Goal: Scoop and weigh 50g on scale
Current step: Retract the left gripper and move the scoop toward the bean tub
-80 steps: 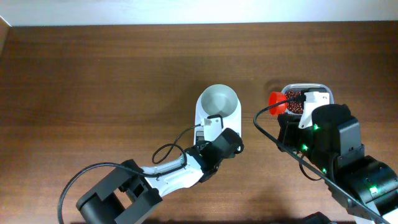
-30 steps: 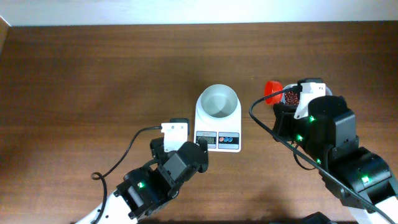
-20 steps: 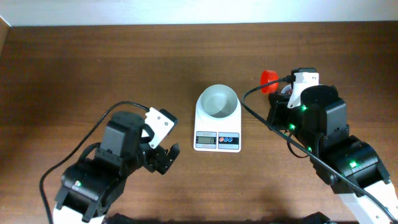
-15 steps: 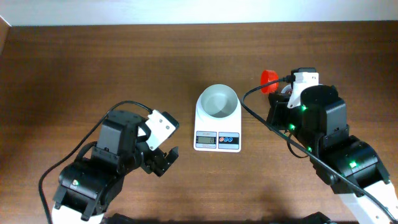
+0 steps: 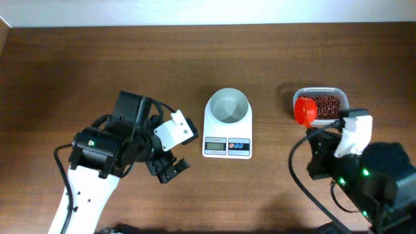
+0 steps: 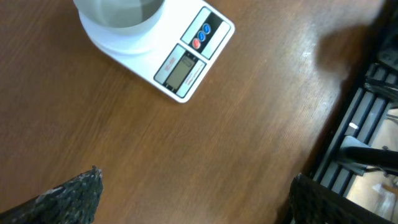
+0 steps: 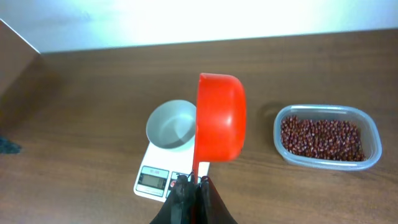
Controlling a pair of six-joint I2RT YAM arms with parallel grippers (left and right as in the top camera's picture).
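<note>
The white scale (image 5: 227, 144) stands mid-table with its empty round bowl (image 5: 227, 106) on top; both also show in the left wrist view, the scale (image 6: 186, 62) below the bowl (image 6: 118, 12). My left gripper (image 5: 170, 168) hangs open over bare wood left of the scale, nothing between its fingertips (image 6: 74, 194). My right gripper (image 7: 196, 183) is shut on the handle of a red scoop (image 7: 221, 118). From overhead the scoop (image 5: 305, 110) sits at the left edge of the clear tub of red beans (image 5: 323, 104). The scoop's inside is hidden.
The bean tub (image 7: 326, 137) lies right of the scale (image 7: 163, 177). A pale wall runs along the table's far edge. In the left wrist view a dark metal frame (image 6: 367, 124) stands past the table's edge.
My left arm has swung away from the scale to the left and opened. My right arm has drawn back toward the front, carrying the scoop from above the tub's far left corner to its left edge.
</note>
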